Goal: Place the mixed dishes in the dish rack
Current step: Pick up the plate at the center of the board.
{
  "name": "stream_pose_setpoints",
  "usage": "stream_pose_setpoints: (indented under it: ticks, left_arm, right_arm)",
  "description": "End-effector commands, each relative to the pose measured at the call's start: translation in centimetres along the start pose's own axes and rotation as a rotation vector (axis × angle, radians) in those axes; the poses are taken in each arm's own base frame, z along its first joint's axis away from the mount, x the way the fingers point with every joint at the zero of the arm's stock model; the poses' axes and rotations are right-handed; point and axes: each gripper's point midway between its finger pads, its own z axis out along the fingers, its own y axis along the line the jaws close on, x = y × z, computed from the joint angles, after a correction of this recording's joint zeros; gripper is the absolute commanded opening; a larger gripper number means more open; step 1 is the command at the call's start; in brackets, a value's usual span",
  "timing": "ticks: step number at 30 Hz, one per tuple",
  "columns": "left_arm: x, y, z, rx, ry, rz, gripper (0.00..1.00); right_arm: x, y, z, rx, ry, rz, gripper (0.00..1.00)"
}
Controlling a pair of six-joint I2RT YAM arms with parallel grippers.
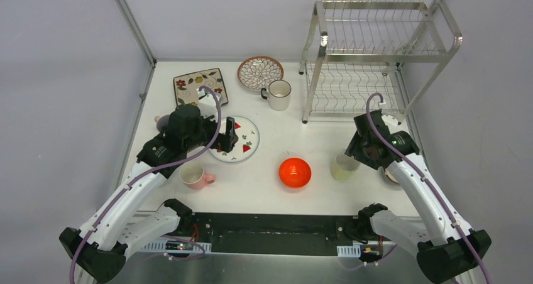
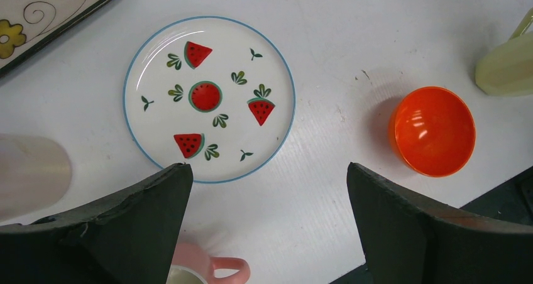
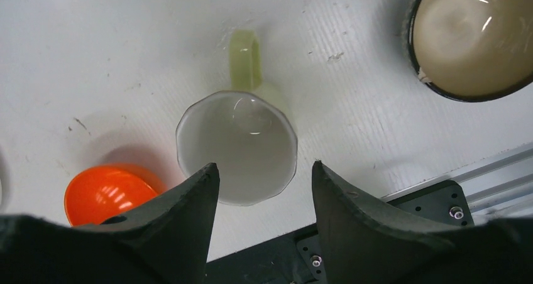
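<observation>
Only overhead shows me the dish rack (image 1: 371, 51), far right on the tabletop (image 1: 283, 133). My left tool (image 2: 267, 171) gapes, holding nothing, over the fruit plate (image 2: 209, 98). Right wrist reveals the dark-rimmed bowl (image 3: 471, 39); right tool (image 3: 264, 168), open and empty, seemingly straddles the yellow cup (image 3: 236, 146).

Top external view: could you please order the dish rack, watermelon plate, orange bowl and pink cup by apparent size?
1. dish rack, by far.
2. watermelon plate, partly hidden by the left tool.
3. orange bowl and pink cup: nearly alike, so I would not rank them.
</observation>
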Motion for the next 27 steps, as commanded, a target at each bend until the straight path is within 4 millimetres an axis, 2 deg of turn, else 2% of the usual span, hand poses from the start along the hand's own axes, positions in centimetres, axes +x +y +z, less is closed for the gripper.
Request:
stream_pose_setpoints:
  ticks: [1,8,17,21,27]
  left_arm:
    - [-0.9,-0.3,-0.1,0.012,-0.033,0.008,0.99]
    - [-1.0,0.0,-0.6,-0.002,-0.053,0.01,0.98]
    - [-0.9,-0.3,-0.3,0.017,-0.039,0.013,0.98]
    - [-0.8,-0.2,-0.5,0.012,-0.044,0.012,0.98]
    - [-0.8,-0.3,-0.1,0.016,-0.031,0.016,0.98]
  right_arm:
    - [-1.1,-1.0,0.4,0.026,-0.038,0.064,0.58]
    - [0.9,-1.3,2.0,0.03,0.034,0.051,0.55]
    - [1.2,-1.1,2.7,0.018,0.046,0.047,0.51]
    - [0.6,-1.0,1.8,0.011,0.046,0.033,0.51]
    - [-1.2,0.1,-0.9,-0.053,0.023,0.022,0.52]
